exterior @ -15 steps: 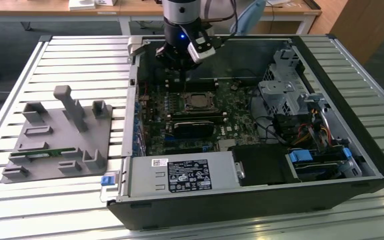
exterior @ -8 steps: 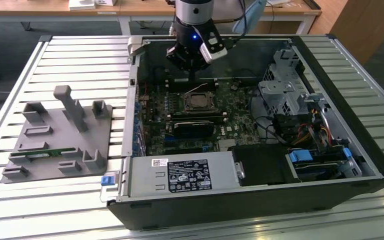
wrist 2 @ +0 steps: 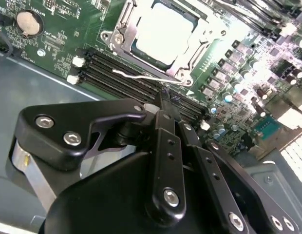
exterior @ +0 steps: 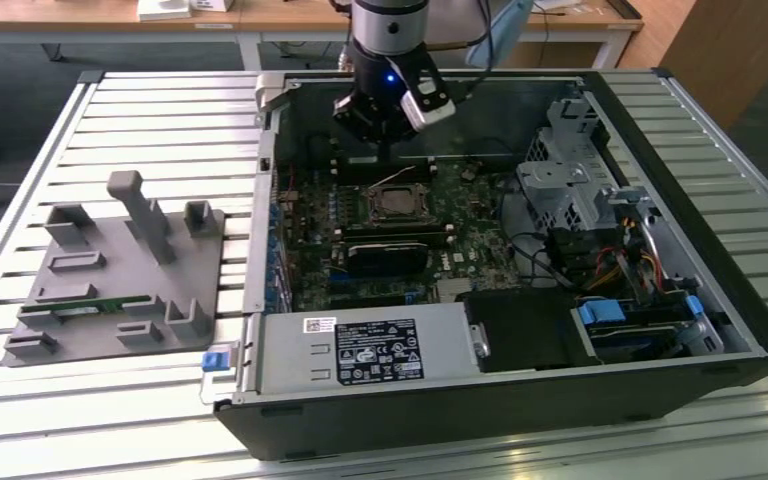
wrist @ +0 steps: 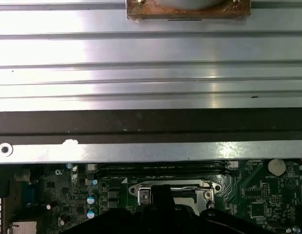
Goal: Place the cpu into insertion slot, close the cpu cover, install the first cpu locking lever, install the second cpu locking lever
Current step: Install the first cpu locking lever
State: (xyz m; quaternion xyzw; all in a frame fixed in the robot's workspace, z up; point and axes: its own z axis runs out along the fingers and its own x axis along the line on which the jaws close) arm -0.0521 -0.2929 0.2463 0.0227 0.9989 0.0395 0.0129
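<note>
The cpu (wrist 2: pixel 163 30) lies flat in the insertion slot (exterior: pixel 398 204), its silvery top bright in the second wrist view. The cpu cover (wrist 2: pixel 118 38) lies down around it as a metal frame. A thin wire locking lever (wrist 2: pixel 136 76) runs along the socket's edge beside the memory slots. My gripper (wrist 2: pixel 164 100) hangs just above the board by that edge, its black fingers drawn together with nothing visible between them. In the exterior view the gripper (exterior: pixel 386 157) stands over the board just behind the socket. The first wrist view has the cover's frame (wrist: pixel 141 187) just beyond the gripper (wrist: pixel 160 207).
The open computer case's wall (exterior: pixel 267 150) rises at the exterior view's left. A drive cage (exterior: pixel 571 185) and cables are at the exterior view's right, and the power supply (exterior: pixel 364 352) is in front. A black block (exterior: pixel 390 256) sits near the socket. A grey fixture plate (exterior: pixel 117 290) lies outside on the slatted table.
</note>
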